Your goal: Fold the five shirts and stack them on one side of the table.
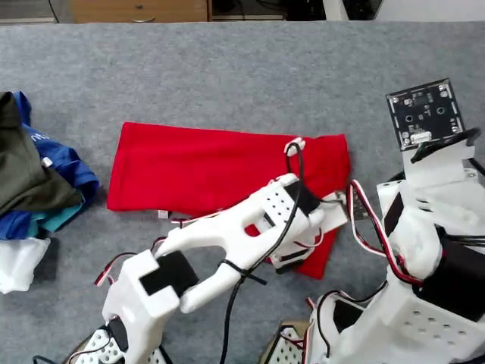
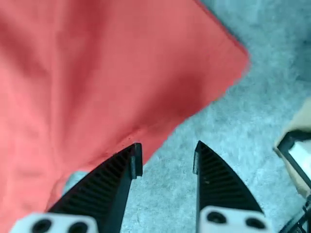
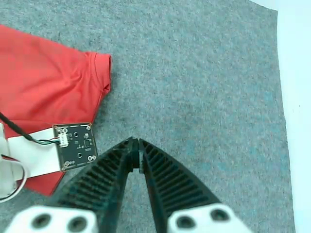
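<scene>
Flat red cotton shirt (image 1: 204, 171) lies mid-table on the grey felt-covered table (image 1: 250, 76). Its long axis runs parallel to the near edge, left side to right side. It looks part-folded into a long band, judging by the shape.

Heap of unfolded shirts (image 1: 34, 182), dark olive, blue, teal and white, sits at the left edge, well apart from the red one.

Left pincer (image 2: 165, 158): jaws apart, nothing between them. It hangs over the shirt's near right corner. The hem line passes right at the jaw tips, one jaw over red cloth and the other over bare grey felt. Cannot tell if the jaw touches the cloth.

Key relation: nearly all of the shirt lies away from this pincer, toward the left edge and the far edge. From this corner, a fold would likely carry the cloth along the long axis toward the left end.

Right pincer (image 3: 136, 145): jaws together, empty. It is over bare felt past the shirt's right end, toward the right edge, with the sleeve near but clearly apart from it.

The left arm is nearer, already at the cloth, so the coming grasp looks like the left's. Step judged: pinching the corner for the next fold. No folded stack on the table.
</scene>
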`<state>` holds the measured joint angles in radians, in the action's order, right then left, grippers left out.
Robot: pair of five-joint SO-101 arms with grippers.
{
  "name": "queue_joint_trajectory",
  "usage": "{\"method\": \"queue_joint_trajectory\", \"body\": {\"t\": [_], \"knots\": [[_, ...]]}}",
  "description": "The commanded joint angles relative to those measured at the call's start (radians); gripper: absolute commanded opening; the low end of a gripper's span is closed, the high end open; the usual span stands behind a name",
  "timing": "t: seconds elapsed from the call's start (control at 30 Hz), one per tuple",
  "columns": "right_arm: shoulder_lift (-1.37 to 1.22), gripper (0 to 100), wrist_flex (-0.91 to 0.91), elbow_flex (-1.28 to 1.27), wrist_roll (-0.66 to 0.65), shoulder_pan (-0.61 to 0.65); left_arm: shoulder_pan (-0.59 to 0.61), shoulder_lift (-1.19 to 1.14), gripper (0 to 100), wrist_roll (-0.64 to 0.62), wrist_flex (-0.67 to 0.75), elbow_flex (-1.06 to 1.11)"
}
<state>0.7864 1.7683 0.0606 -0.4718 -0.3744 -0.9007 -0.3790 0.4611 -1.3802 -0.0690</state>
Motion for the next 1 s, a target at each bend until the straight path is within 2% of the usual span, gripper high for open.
{"method": "queue_joint_trajectory", "body": {"t": [0.0, 0.2, 0.53, 0.63, 0.97], "knots": [[0.01, 0.3, 0.015, -0.002, 0.005, -0.013, -0.011, -0.013, 19, 0.009, 0.02, -0.002], [0.01, 0.3, 0.014, 0.004, 0.005, -0.013, 0.015, -0.11, 18, 0.003, 0.094, -0.006], [0.01, 0.3, 0.014, 0.004, 0.003, -0.013, -0.014, -0.12, 1, 0.009, 0.106, -0.029], [0.01, 0.3, 0.014, 0.005, 0.003, -0.013, -0.029, -0.11, 2, 0.003, 0.103, -0.032], [0.01, 0.3, 0.014, 0.005, 0.003, -0.012, 0.031, 0.019, 2, 0.003, -0.054, -0.21]]}}
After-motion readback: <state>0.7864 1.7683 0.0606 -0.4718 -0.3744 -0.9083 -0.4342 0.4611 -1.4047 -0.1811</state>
